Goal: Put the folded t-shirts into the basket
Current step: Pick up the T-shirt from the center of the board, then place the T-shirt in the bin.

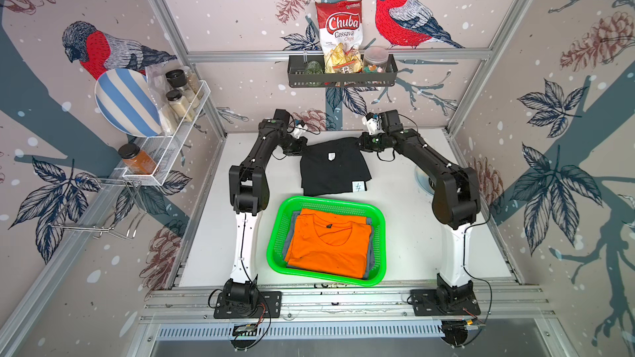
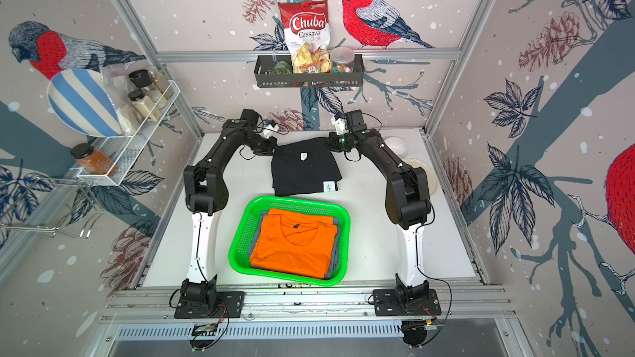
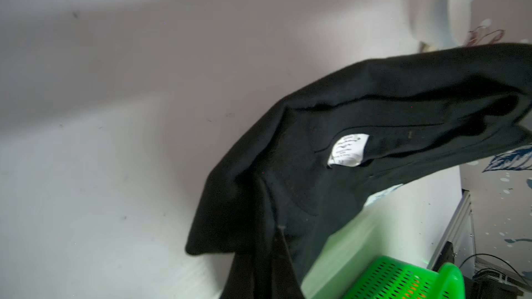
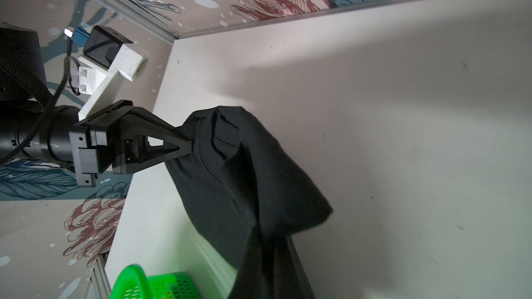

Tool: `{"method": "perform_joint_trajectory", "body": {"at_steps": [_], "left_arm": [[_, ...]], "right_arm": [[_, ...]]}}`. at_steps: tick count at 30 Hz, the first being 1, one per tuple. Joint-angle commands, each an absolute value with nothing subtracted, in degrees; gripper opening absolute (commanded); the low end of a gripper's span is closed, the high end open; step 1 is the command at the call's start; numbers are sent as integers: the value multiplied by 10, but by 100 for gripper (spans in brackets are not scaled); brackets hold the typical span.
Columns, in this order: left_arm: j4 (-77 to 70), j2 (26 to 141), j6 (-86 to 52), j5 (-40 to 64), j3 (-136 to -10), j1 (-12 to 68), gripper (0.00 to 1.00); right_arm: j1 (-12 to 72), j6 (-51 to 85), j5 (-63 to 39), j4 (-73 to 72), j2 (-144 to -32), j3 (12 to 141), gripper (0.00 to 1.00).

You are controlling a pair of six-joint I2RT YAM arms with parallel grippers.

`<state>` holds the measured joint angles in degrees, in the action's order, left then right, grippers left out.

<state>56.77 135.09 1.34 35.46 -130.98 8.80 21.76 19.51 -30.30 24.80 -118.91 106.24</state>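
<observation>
Black t-shirt (image 1: 331,170) stretched between claws; left claw (image 4: 188,144) and right claw (image 1: 361,141) each clenched on far corner.

A lab cell posing as a kitchen: aluminium frame (image 1: 338,53), bird wallpaper (image 1: 402,12), spice rack (image 1: 178,121) and snack shelf (image 1: 343,78) above the tabletop (image 1: 405,235)
</observation>
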Motion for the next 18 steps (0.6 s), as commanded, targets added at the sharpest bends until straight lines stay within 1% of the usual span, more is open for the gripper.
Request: {"method": "perform_joint_trajectory", "body": {"at_steps": [1, 5, 10, 15, 18], "left_arm": [[566, 1284, 10, 387, -1276, 84, 0], [571, 1176, 14, 400, -1200, 84, 0], [622, 1036, 56, 401, -1118, 83, 0], [703, 900, 119, 384, -1036, 78, 0], [758, 824, 153, 378, -990, 77, 0]], "right_arm": [[227, 211, -301, 273, -1133, 1065, 0], [256, 223, -278, 284, -1028, 1006, 0], [314, 236, -226, 315, -893, 920, 0], [406, 281, -161, 320, -748, 802, 0], [473, 338, -121, 278, -677, 722, 0]]}}
